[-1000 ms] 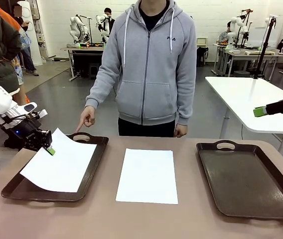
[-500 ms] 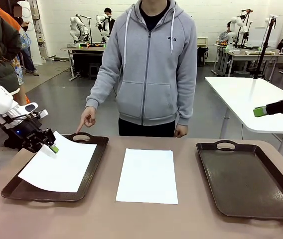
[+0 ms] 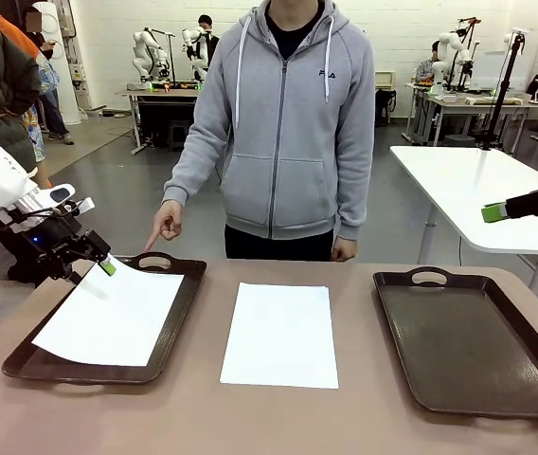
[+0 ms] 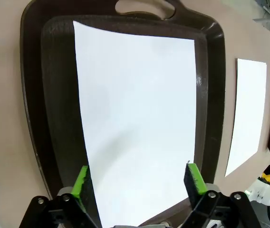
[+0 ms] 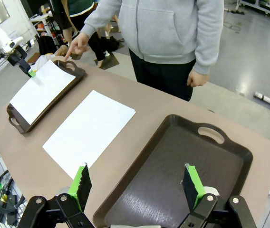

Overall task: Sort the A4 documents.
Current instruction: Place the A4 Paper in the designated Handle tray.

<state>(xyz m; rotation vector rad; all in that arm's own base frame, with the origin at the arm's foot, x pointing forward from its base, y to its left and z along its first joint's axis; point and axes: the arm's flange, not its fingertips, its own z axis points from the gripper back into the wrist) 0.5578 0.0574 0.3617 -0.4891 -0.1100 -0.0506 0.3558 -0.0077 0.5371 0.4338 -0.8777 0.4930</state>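
Lying in the dark brown handled tray on the left is one plain white A4 paper sheet. Its long axis runs from the robot's side toward the far handle, leaning a bit right like the tray does. A second white A4 sheet sits flat on the beige table between the two trays, with its long side pointing pretty much straight at the person. The left gripper hangs at the first sheet's far left corner, jaws spread wide and not pinching the paper. The other brown tray is off to the right. The right gripper is up above it, also wide open with nothing in it. The person's hand points a finger down at the left tray's handle.
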